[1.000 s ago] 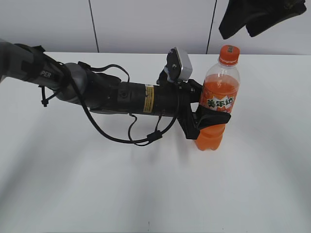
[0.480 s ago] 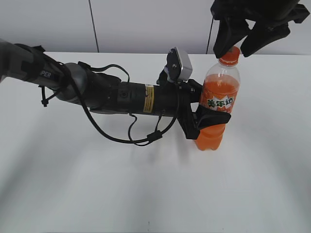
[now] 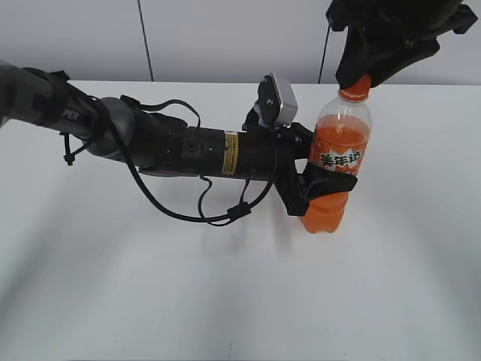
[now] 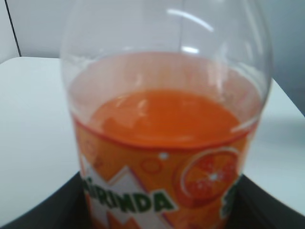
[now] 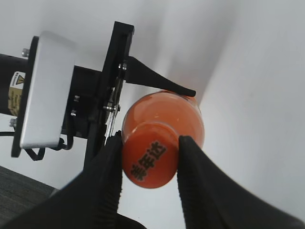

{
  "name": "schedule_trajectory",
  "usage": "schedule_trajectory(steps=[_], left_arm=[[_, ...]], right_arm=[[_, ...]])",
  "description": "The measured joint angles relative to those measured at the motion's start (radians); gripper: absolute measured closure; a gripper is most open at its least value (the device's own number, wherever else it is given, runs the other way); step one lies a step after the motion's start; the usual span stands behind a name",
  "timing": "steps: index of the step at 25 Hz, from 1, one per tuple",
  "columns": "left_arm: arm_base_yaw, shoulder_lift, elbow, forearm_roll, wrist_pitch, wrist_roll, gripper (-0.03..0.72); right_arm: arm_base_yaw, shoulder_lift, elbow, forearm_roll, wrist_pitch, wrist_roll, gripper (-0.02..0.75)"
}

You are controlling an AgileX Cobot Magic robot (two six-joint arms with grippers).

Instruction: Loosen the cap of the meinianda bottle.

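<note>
White desk (image 3: 150, 301), plain and matte; grey panelled wall (image 3: 225, 37) runs behind its far edge.

Meinianda bottle (image 3: 337, 162) stands upright toward the far right part of the desk, base on the surface, short of the far edge and well in from the right edge. Wide bare desk toward the near edge and both near corners; bare strip on the bottle's right too.

Left gripper (image 3: 325, 183) comes in level from the left edge, fingers clamped around the bottle's body at label height. Left wrist view: bottle (image 4: 157, 191) fills most of the frame, dark fingers (image 4: 43, 210) at both lower corners hugging the bottle. Arm and cable (image 3: 188, 203) take up the left-centre band of the desk, held above the surface.

Right gripper (image 3: 364, 75) drops in from above at the far right. Right wrist view: two black ribbed fingers (image 5: 198, 176) pressed on opposite sides of the cap (image 5: 149, 161), pinching it; cap top faces the camera. Exterior view: only the cap's lower rim shows below the fingers.
</note>
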Motion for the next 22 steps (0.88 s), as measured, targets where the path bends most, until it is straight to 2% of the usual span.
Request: schedule_trajectory(steps=[5,8,14,16,22], left_arm=[[0.000,0.000,0.000,0.001,0.000,0.000,0.262],[0.000,0.000,0.000,0.001,0.000,0.000,0.262],[0.000,0.000,0.000,0.002,0.000,0.001,0.262],[0.000,0.000,0.000,0.004,-0.001,0.003,0.262],[0.000,0.000,0.000,0.005,-0.002,0.005,0.262]], right_arm=[[0.000,0.000,0.000,0.000,0.002,-0.177,0.473],[0.000,0.000,0.000,0.000,0.002,-0.441,0.473],[0.000,-0.001,-0.001,0.001,0.005,-1.128,0.473],[0.000,-0.001,-0.001,0.002,0.008,-1.289,0.473],[0.000,-0.001,-0.001,0.003,0.011,-1.493,0.473]])
